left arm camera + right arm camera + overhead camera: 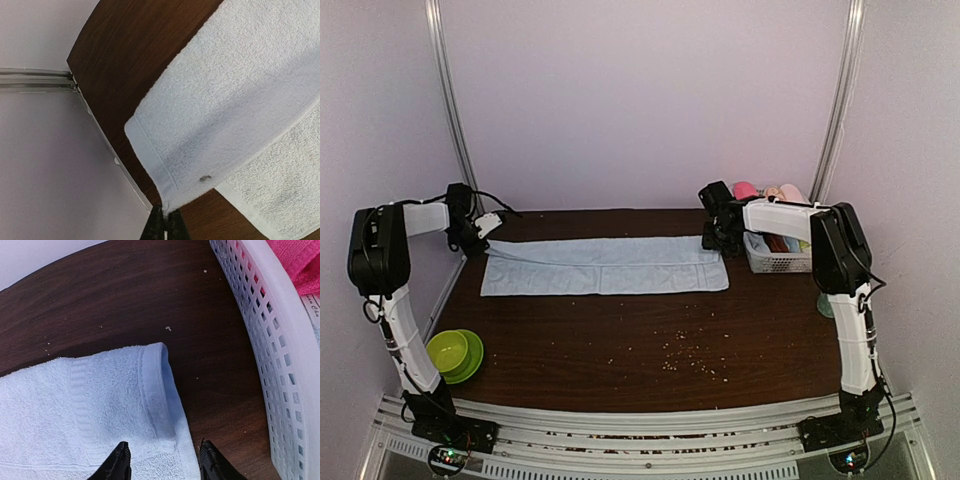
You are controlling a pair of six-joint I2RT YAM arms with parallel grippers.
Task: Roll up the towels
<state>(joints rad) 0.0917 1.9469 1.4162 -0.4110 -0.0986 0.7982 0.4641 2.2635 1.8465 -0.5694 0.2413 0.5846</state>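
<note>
A pale light-blue terry cloth towel (605,265) lies flat on the dark brown wooden table (620,340), across the middle of the overhead view. Its long axis runs from left to right, and it is folded lengthwise so that one layer overlaps another. Its left end points to the left gripper (472,236) in the upper left of the frame, and its right end reaches the right gripper (715,238). In the left wrist view, the left gripper (164,222) at the bottom edge is clenched on the very tip of one corner of the towel (240,100), with the hemmed edge rising up and to the left from there. In the right wrist view, the right gripper (165,460) has its two black fingers parted, straddling the hemmed short end of the towel (90,405) without pinching it. Just right of that end stands a white perforated plastic basket (775,262), seen along the right side of the right wrist view (265,340), holding a bright magenta-pink cloth towel (295,260) among other rolls. A lime-green bowl (455,352) sits at the lower left, and pale crumbs (685,355) are scattered below the blue towel.
</note>
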